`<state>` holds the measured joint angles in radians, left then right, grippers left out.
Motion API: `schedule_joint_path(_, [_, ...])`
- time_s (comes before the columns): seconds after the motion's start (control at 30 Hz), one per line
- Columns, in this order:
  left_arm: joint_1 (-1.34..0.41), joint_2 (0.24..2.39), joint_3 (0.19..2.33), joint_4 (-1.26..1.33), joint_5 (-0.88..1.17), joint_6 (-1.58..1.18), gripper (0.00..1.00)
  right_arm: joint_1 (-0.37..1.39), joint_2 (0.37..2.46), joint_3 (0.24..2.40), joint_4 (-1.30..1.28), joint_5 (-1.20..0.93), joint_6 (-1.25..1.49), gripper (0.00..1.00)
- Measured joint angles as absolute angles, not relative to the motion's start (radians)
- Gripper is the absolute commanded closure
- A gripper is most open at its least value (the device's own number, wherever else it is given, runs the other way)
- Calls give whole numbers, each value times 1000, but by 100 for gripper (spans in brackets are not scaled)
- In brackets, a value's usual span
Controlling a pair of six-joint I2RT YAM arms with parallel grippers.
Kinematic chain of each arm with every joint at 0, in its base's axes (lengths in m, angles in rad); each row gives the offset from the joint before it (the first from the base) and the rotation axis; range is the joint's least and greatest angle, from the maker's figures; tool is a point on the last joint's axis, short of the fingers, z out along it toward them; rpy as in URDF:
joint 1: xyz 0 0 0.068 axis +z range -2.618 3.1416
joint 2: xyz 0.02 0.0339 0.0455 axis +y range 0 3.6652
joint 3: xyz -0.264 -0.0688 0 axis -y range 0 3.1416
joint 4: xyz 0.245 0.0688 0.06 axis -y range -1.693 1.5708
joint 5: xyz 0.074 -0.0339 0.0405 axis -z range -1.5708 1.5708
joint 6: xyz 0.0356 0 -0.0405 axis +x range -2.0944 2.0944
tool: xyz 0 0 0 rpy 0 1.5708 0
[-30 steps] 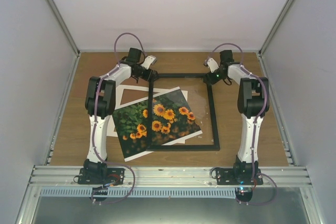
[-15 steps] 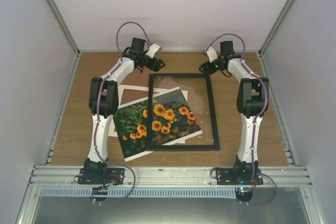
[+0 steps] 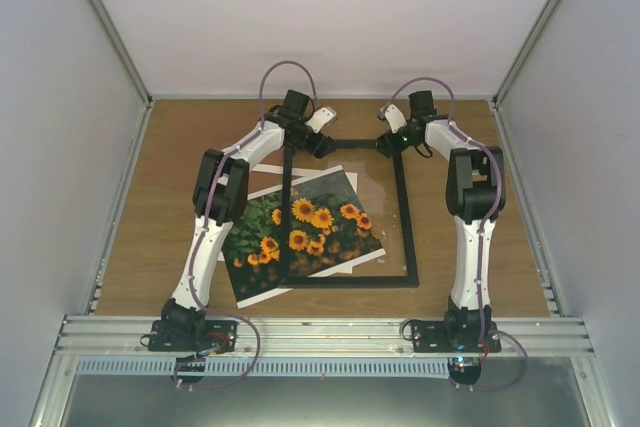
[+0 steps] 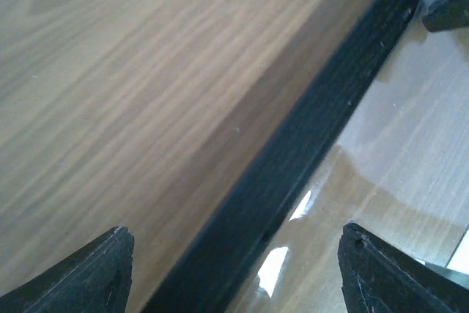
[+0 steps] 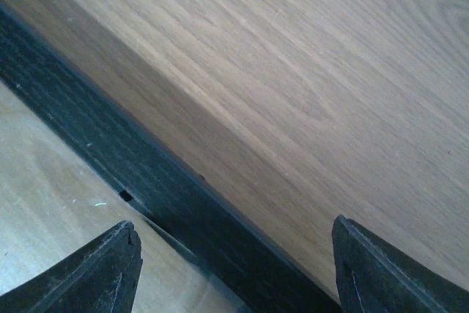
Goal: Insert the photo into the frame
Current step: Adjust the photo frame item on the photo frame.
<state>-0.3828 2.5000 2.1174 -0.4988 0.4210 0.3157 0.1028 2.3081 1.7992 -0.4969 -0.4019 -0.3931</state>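
The wooden table is carrying everything, and the frame is lying across its middle, a thin black rectangle with a clear sheet glinting inside the opening. The photo is lying skewed at the frame's left side. Its right part is showing within the opening and its left part is sticking out past the left rail, which is crossing over the print, so it is not yet sitting squarely in the frame. Both arms are reaching to the far rail, the left gripper hovering toward its left end and the right gripper toward its right end, with a stretch of rail between them. In each wrist view the jaws are standing wide and the black rail is running between the fingertips without touching either one, so nothing is being gripped. The frame is looking light and stiff but narrow, so it is probably best pinched across the far rail at two spaced points to stop it twisting. The sheet is likely slippery and breakable and may slide if tilted. The print, being thin and limp, is likely to buckle or crease, so nudging it by its white border seems safest.
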Motion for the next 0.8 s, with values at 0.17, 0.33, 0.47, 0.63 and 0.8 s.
schedule_joint_path(0.17, [-398,2498,2087,-490,397,351,24,103,2298,1752,-462,-384,-445,29])
schedule_joint_path(0.33, [-403,2472,2026,-447,384,394,25,104,2279,1719,-449,-374,-482,29])
schedule_joint_path(0.47, [-405,2441,1976,-439,369,420,25,106,2270,1715,-472,-376,-487,28])
schedule_joint_path(0.63, [-408,2398,1902,-424,359,448,24,107,2265,1719,-505,-387,-482,28])
schedule_joint_path(0.8, [-415,2393,1901,-439,343,467,20,109,2265,1742,-533,-403,-456,27])
